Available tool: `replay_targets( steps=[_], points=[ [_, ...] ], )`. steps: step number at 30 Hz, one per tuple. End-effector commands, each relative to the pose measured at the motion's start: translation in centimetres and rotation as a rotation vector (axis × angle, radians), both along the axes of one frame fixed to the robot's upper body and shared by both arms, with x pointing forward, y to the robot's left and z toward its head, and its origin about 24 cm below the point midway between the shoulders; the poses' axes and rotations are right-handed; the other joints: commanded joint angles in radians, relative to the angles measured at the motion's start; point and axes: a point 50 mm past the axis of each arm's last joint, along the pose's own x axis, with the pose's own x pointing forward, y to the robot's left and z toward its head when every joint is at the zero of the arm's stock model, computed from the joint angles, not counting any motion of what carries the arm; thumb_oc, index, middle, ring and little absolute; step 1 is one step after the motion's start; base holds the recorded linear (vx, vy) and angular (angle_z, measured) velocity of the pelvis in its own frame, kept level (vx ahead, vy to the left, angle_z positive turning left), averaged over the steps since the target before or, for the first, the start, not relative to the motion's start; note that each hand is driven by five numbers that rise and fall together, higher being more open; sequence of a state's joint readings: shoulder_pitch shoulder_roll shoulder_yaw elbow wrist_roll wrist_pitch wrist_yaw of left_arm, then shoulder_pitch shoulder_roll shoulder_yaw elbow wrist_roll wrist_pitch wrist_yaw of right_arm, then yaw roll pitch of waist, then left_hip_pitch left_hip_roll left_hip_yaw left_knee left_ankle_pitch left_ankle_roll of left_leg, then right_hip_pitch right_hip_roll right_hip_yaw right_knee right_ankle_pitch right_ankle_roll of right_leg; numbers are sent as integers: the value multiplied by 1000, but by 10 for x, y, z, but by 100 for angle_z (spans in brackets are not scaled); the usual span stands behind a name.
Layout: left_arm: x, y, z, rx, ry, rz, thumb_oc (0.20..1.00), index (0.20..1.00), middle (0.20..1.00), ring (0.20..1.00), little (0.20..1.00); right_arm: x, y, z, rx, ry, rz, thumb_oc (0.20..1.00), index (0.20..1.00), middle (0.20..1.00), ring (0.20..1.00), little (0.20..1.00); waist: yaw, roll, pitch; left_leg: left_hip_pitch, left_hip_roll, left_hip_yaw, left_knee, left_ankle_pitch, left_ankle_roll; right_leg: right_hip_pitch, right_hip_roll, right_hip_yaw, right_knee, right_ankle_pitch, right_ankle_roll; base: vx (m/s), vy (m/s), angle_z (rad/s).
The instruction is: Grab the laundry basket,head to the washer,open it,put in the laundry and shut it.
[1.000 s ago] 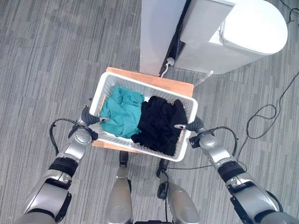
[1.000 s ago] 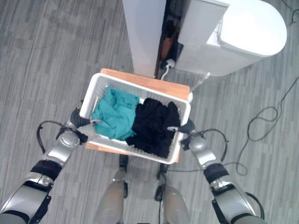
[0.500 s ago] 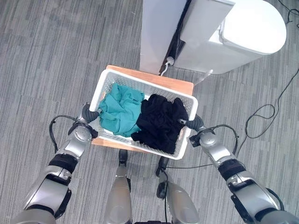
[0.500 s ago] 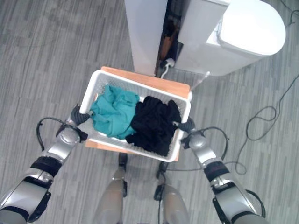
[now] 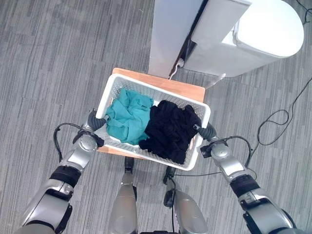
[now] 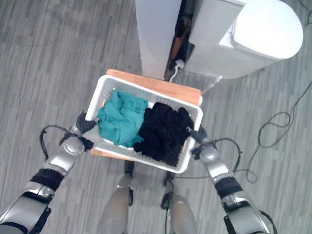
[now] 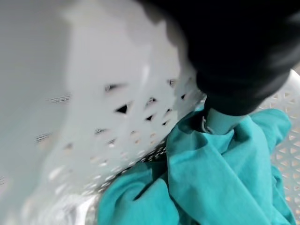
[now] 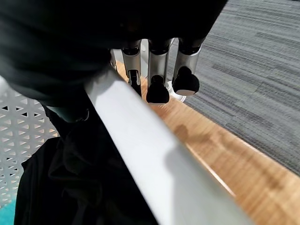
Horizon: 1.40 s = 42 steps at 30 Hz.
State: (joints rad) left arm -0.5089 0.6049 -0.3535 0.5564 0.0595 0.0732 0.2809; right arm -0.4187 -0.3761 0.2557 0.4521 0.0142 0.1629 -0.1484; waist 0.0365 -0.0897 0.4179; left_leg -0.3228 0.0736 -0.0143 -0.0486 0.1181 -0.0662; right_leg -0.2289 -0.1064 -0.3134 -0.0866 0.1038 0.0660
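The washer [image 5: 263,34] stands ahead and to the right, beside a white cabinet [image 5: 170,34], its top shut. Before the cabinet a wooden stool [image 5: 187,90] is seen, and on or just above it the white basket [image 5: 117,85] is held; whether the base is clear of the wood cannot be told. Inside, a teal cloth [image 5: 127,118] lies on the left half and a black cloth [image 5: 169,131] on the right, touching at the middle.

The basket is gripped at its two short ends. The left hand [image 5: 94,122] is set against the left wall; in its wrist view the thumb is seen dipped inside among the teal cloth, but the fingers are hidden, so how far they are curled cannot be told. The right hand [image 8: 159,70] is closed over the right rim: its thumb is pressed inside against the black cloth and its fingers [image 8: 157,91] are curled down the outer wall, with the stool top just beyond them.

The step in hand is judged to be the lift. It is best done with both ends raised together, so that the basket is kept level and neither cloth is tipped out. The rim is thin and smooth, so the pinch should be kept firm. The stool edge should be cleared fully before any turn toward the washer is begun.
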Motion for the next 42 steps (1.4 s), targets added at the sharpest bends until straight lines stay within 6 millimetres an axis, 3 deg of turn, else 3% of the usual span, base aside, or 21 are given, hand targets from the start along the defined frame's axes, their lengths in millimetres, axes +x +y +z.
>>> replay_targets(
  steps=[1, 5, 10, 13, 14, 16, 20, 22, 24, 27, 31, 32, 35, 36, 37, 39, 42],
  points=[
    [-11, -3, -29, -33, 104, -7, 200, 200, 200, 200, 200, -15, -13, -2, -49, -21, 12, 200, 200, 200, 200, 200, -14, -19, -49, 31, -21, -11, 83, -152, 51, 9, -108, 47, 74, -34, 85, 24, 71, 4],
    [-17, -3, -28, -53, 96, -32, 200, 200, 200, 200, 200, -23, -25, 2, -56, -46, -17, 200, 200, 200, 200, 200, -17, -14, -70, 61, -38, -8, 94, -175, 67, 26, -118, 60, 85, -33, 92, 27, 105, 1],
    [-32, -3, -25, -95, 85, -86, 200, 200, 200, 200, 200, -35, -51, 22, -73, -120, -73, 200, 200, 200, 200, 200, -26, -6, -96, 99, -78, -7, 124, -213, 100, 54, -145, 83, 112, -28, 102, -8, 141, 0],
    [-40, -3, -25, -121, 90, -110, 200, 200, 200, 200, 200, -40, -66, 34, -105, -160, -110, 200, 200, 200, 200, 200, -33, -3, -111, 115, -111, 2, 136, -227, 120, 54, -165, 101, 116, 16, 117, -61, 158, -5],
    [-45, 0, -22, -138, 77, -120, 200, 200, 200, 200, 200, -41, -77, 43, -127, -185, -141, 200, 200, 200, 200, 200, -35, 3, -123, 127, -124, 23, 131, -231, 129, 48, -186, 93, 115, 81, 137, -118, 203, -19],
    [-47, 2, -15, -147, 53, -123, 200, 200, 200, 200, 200, -41, -83, 45, -144, -187, -163, 200, 200, 200, 200, 200, -25, 8, -126, 131, -117, 48, 126, -225, 140, 40, -194, 61, 133, 89, 141, -167, 152, -32],
    [-57, 11, -12, -162, 64, -122, 200, 200, 200, 200, 200, -42, -87, 40, -144, -155, -166, 200, 200, 200, 200, 200, 23, 28, -139, 148, -91, 119, 133, -215, 161, 89, -145, -47, 368, -86, 113, -139, 136, -41],
    [-66, 17, -16, -182, 82, -100, 200, 200, 200, 200, 200, -42, -84, 34, -127, -126, -151, 200, 200, 200, 200, 200, 48, 24, -165, 169, -93, 143, 135, -234, 170, 125, -124, -65, 481, -153, 126, -29, 81, -67],
    [-75, 23, -23, -206, 104, -75, 200, 200, 200, 200, 200, -42, -80, 20, -96, -70, -128, 200, 200, 200, 200, 200, 73, 9, -198, 178, -103, 179, 135, -236, 182, 172, -101, -62, 548, -172, 139, -99, 21, -101],
    [-87, 29, -33, -232, 133, -45, 200, 200, 200, 200, 200, -41, -72, 3, -66, 0, -90, 200, 200, 200, 200, 200, 110, -20, -244, 162, -116, 235, 133, -220, 184, 254, -75, -29, 542, -134, 153, -192, -56, -55],
    [-91, 32, -34, -242, 134, -38, 200, 200, 200, 200, 200, -40, -70, -2, -44, 24, -74, 200, 200, 200, 200, 200, 143, -37, -268, 121, -97, 289, 132, -171, 154, 307, -27, 20, 419, -179, 119, -250, -148, -87],
    [-90, 30, -36, -257, 137, -37, 200, 200, 200, 200, 200, -39, -72, -2, -49, 28, -77, 200, 200, 200, 200, 200, 152, -33, -275, 91, -70, 305, 139, -141, 129, 323, -1, 26, 343, -261, 70, -303, -256, -71],
    [-84, 25, -38, -280, 130, -42, 200, 200, 200, 200, 200, -36, -78, 3, -85, 25, -81, 200, 200, 200, 200, 200, 148, -8, -260, 50, 6, 303, 149, -60, 69, 357, 58, 42, 228, -362, 2, -374, -334, -51],
    [-81, 21, -39, -291, 131, -52, 200, 200, 200, 200, 200, -33, -79, 5, -87, 20, -84, 200, 200, 200, 200, 200, 150, 4, -249, 41, 32, 295, 133, -17, 43, 352, 76, 41, 211, -370, -15, -271, -221, -60],
    [-80, 20, -39, -293, 129, -53, 200, 200, 200, 200, 200, -32, -79, 6, -88, 18, -85, 200, 200, 200, 200, 200, 150, 7, -247, 41, 35, 293, 128, -9, 39, 352, 80, 41, 209, -368, -19, -273, -211, -42],
    [-72, 12, -39, -309, 127, -76, 200, 200, 200, 200, 200, -33, -89, 9, -106, 22, -101, 200, 200, 200, 200, 200, 119, 37, -230, 49, 74, 286, -1, 99, -8, 352, 121, 36, 132, -343, -26, -400, -243, -58],
    [-60, -3, -39, -340, 122, -108, 200, 200, 200, 200, 200, -35, -103, 12, -126, 19, -145, 200, 200, 200, 200, 200, 86, 59, -199, 46, 105, 304, -5, 133, -55, 350, 123, 17, 92, -314, -31, -385, -133, 11]
  ],
)
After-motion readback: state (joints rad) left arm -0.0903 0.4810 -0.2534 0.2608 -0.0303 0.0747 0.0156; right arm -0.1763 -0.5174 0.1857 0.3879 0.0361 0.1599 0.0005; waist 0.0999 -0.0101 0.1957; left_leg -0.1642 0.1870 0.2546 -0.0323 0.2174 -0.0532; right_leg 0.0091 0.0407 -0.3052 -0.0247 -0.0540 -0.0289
